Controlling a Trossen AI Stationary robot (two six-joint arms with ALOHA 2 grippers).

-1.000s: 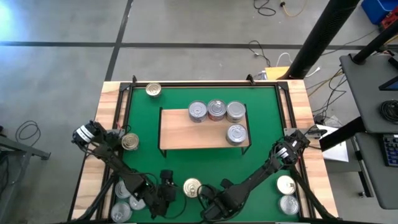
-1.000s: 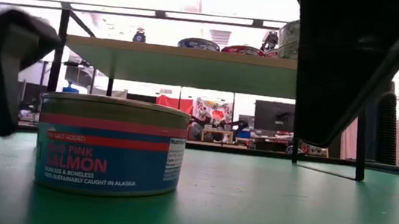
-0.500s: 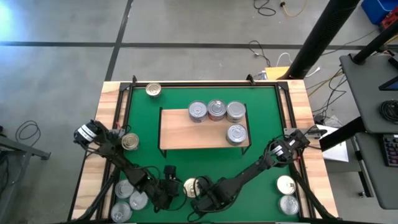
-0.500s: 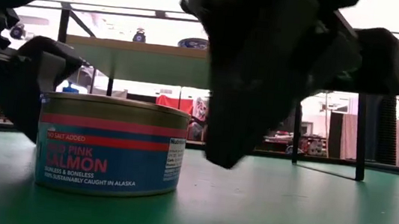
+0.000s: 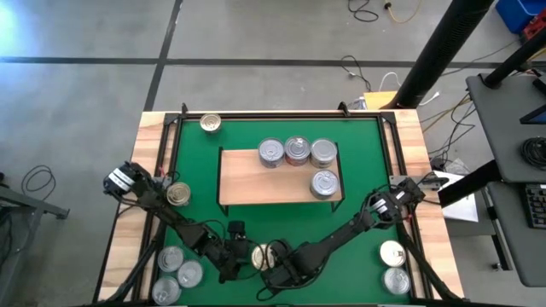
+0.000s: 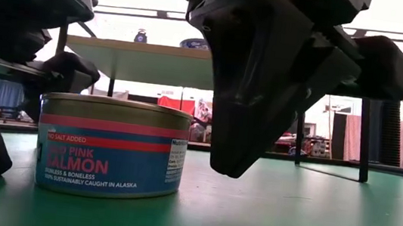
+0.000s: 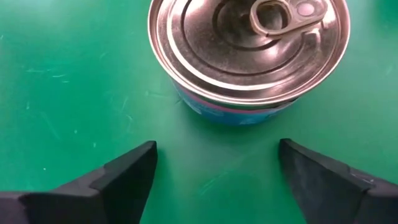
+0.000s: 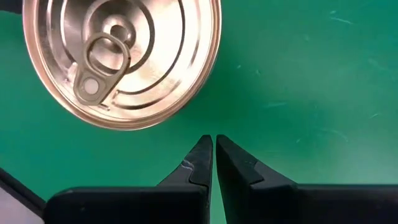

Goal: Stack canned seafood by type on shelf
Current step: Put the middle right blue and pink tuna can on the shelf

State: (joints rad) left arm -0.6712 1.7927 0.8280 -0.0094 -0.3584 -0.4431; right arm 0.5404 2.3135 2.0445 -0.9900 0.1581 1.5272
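1. Left gripper is down low at the near edge of the surface, roughly mid-edge. Its fingers are spread wide and nothing is between them yet; the gold-lidded salmon tin sits just ahead of the tips, not touching.

2. Right gripper is right next to that same tin on its other side, fingers pressed together and empty. It looks like it's just parked close by, or maybe nudging.

3. So my read is that the step in hand is the approach for a pickup of this tin by the left arm. The next move calls for pushing forward until the fingers straddle the tin's wall, then closing, then lifting it up to the shelf.

4. The tin stands upright on the green mat, lid up, with its axis vertical. It's round, so there's no real long axis to line up with. From the left wrist, the pull tab points sideways.

5. Farther out, the shelf sits mid-surface with four silver tins along its far and right edges. More tins wait at the near-left corner, near-right corner, left edge and far-left corner.
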